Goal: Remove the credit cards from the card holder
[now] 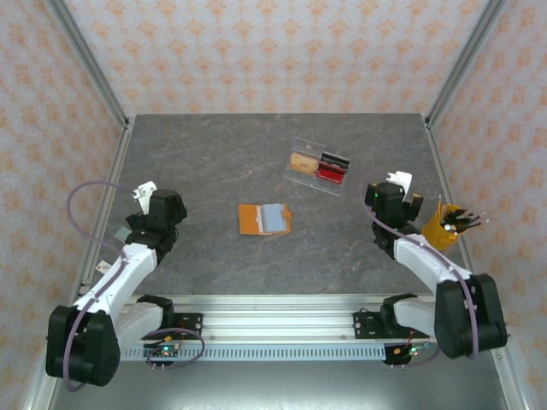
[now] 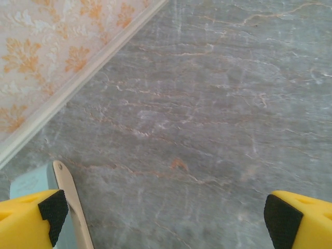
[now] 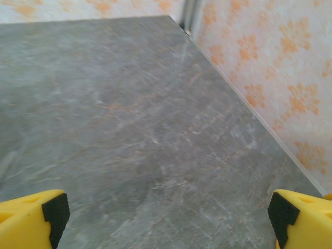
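Note:
The orange card holder (image 1: 250, 219) lies open and flat near the middle of the table. A pale blue-grey credit card (image 1: 272, 219) lies on its right half; whether it is tucked in or resting loose I cannot tell. My left gripper (image 1: 154, 213) hangs over the left side of the table, well left of the holder. Its yellow fingers (image 2: 31, 215) stand wide open over bare table, and the left gripper (image 2: 166, 218) holds nothing. My right gripper (image 1: 389, 201) is far to the right of the holder. In its wrist view the right gripper (image 3: 166, 212) is open and empty.
A clear plastic case (image 1: 318, 166) with tan, black and red blocks sits behind the holder to the right. A yellow cup (image 1: 443, 229) of pens stands by the right arm. A pale blue flat thing (image 2: 26, 184) with a tan strip (image 2: 72, 199) lies beside my left finger. Patterned walls enclose the table.

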